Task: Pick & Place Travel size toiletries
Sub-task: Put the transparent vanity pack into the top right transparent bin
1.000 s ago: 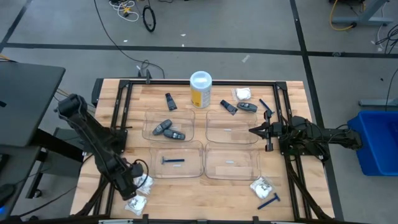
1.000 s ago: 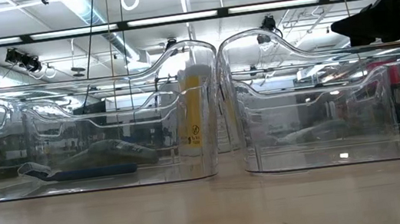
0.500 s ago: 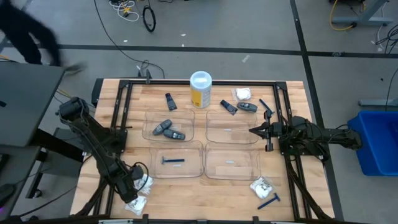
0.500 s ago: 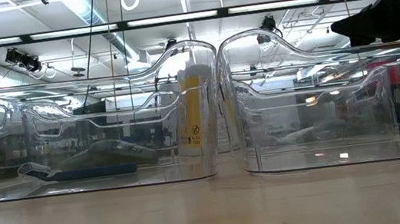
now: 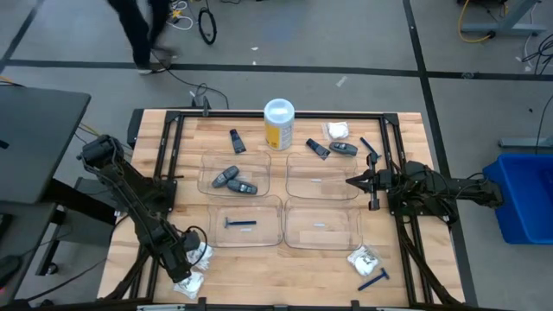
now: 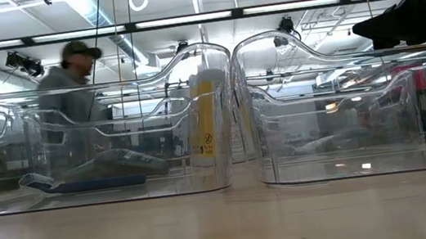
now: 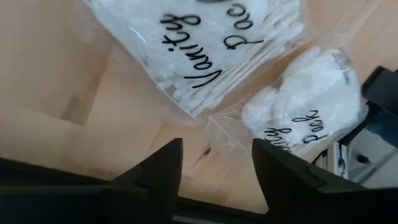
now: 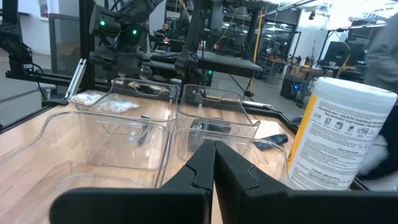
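In the high view the left gripper sits at the lower left of the frame, low over two white packets lying at the near left corner of the wooden surface. The left wrist view shows its jaws spread, with bare wood between them, and the two crinkly packets just past the fingertips, not pinched.

The right gripper hovers at the right of centre, level with the upper right clear tray, its tips at that tray's right edge. In the right wrist view its jaws are pressed together with nothing between them.

Four clear trays sit in a two-by-two block at mid-surface. The upper left tray holds two grey oval sticks. The lower left tray holds a blue razor. The lower right tray shows only a small pale mark, too small to tell.

Loose on the surface at the upper part of the frame lie a dark flat tube, left of the yellow canister, and to the canister's right another dark tube, a grey stick, a white packet and a thin blue razor. At the lower right lie another white packet and a blue razor just beside it.

A person shows beyond the surface in the low view.
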`<state>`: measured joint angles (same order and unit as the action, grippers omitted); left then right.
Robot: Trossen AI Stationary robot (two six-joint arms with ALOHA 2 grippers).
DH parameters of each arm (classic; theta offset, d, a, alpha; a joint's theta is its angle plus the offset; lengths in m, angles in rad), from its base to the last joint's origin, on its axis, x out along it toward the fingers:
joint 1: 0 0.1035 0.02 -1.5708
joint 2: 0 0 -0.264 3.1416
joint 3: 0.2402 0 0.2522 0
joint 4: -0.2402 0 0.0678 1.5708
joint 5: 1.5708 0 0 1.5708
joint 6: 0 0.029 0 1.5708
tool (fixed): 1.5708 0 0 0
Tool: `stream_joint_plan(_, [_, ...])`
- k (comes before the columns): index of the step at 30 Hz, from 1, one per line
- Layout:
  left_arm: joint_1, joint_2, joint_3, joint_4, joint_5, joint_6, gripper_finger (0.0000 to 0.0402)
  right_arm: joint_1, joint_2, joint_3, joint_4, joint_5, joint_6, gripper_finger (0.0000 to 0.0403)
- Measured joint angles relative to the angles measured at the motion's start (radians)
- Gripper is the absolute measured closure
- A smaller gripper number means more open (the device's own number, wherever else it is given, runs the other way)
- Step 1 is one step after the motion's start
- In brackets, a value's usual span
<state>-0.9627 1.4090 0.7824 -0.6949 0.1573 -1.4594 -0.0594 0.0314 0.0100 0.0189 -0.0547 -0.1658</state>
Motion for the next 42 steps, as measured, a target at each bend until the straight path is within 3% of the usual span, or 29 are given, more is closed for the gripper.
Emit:
stream_joint_plan(12, [0.0,0.0,-0.121,0.215,0.076,-0.025,0.0202,0.0,0.0,0.0,0.0,0.0,0.0,0.039])
stream_joint_plan(26, [0.0,0.0,-0.132,0.243,0.073,0.004,0.0206,0.0,0.0,0.0,0.0,0.0,0.0,0.039])
stream_joint_plan(42, [0.0,0.0,-0.132,0.243,0.083,0.026,0.032,0.0,0.0,0.0,0.0,0.0,0.0,0.039])
